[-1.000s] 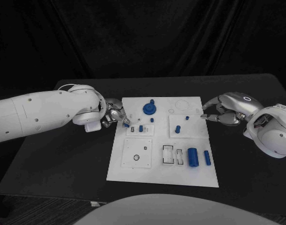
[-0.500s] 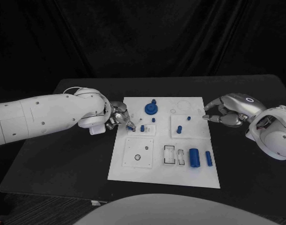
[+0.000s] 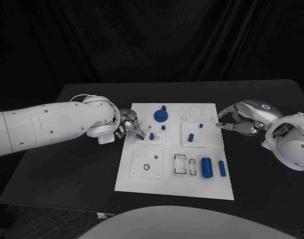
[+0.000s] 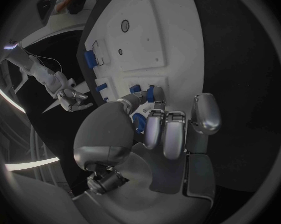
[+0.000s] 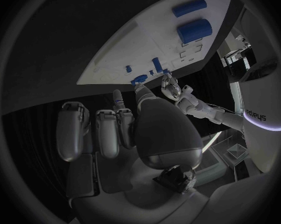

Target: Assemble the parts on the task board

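Left robot hand (image 3: 128,125) pinches a blue part (image 3: 139,133) over the board (image 3: 159,179); tilt could jam it. Right robot hand (image 3: 236,121) curled, empty.

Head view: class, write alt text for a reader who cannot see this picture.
A white task board lies on a black table, with a robot hand at each side edge. The left hand reaches over the board's left edge beside a small blue part; the right hand hovers at the right edge. Two blue cylinders lie nearer the robot.
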### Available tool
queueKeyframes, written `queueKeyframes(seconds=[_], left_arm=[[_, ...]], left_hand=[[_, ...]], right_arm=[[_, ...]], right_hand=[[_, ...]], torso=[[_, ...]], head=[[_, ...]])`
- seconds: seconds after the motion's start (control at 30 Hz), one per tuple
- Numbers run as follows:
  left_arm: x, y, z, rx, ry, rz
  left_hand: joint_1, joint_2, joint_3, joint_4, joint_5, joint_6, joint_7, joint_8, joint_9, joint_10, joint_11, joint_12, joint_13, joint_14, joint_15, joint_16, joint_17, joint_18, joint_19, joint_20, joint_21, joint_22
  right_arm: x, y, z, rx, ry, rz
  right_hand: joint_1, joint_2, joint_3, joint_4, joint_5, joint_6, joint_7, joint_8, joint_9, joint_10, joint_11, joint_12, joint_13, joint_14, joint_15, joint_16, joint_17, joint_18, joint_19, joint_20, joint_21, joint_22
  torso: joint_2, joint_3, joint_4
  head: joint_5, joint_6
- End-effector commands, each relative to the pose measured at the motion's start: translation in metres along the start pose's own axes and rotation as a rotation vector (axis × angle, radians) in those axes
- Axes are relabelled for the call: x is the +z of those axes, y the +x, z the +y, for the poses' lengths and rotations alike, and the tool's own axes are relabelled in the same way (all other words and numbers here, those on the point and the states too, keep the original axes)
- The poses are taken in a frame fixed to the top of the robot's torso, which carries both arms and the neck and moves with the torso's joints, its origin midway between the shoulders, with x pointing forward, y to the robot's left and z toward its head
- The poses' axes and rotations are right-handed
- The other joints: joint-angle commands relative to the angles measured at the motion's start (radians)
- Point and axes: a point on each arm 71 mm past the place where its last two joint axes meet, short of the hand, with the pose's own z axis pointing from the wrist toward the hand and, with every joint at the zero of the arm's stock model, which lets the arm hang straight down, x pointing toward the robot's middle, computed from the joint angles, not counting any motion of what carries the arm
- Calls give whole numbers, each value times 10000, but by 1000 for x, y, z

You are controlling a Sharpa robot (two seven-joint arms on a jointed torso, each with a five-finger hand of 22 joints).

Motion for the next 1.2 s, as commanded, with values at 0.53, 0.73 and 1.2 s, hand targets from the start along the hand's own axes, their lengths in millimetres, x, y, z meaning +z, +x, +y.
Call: queueKeyframes(seconds=[0.53,0.73,1.2], left_arm=[[5,9,-1,20,168,181],[5,11,1,73,83,320],[4,11,5,324,-186,339]], left_hand=[[-94,63,-52,64,-177,-76,-55,-53,-9,-73,0,-49,1343,542,-31,-57,1936,140,37,14,-48,285],[-148,95,-452,142,-1390,-124,-25,-179,-41,-120,36,-74,1314,507,-3,-78,1893,145,5,53,-139,308],[-343,115,-1339,456,-2316,-156,44,-195,55,-133,100,-65,1312,507,58,-74,1895,153,20,101,-221,382]], right_arm=[[-1,5,-2,71,156,171],[-2,6,-2,74,172,219],[-2,8,-2,81,189,307]], right_hand=[[30,98,6,-51,83,39,11,-33,-15,-37,23,-77,623,744,83,-44,1153,80,178,60,-96,2010],[36,98,6,-57,91,43,11,-32,-18,-38,24,-80,620,745,84,-43,1155,80,178,61,-94,2010],[77,95,9,-109,204,61,12,-41,-42,-46,25,-108,592,744,86,-44,1154,80,177,64,-99,2010]], torso=[[-1,0,-10],[-5,5,4],[-3,-1,-2]], head=[[11,-2],[0,-2],[35,-2]])
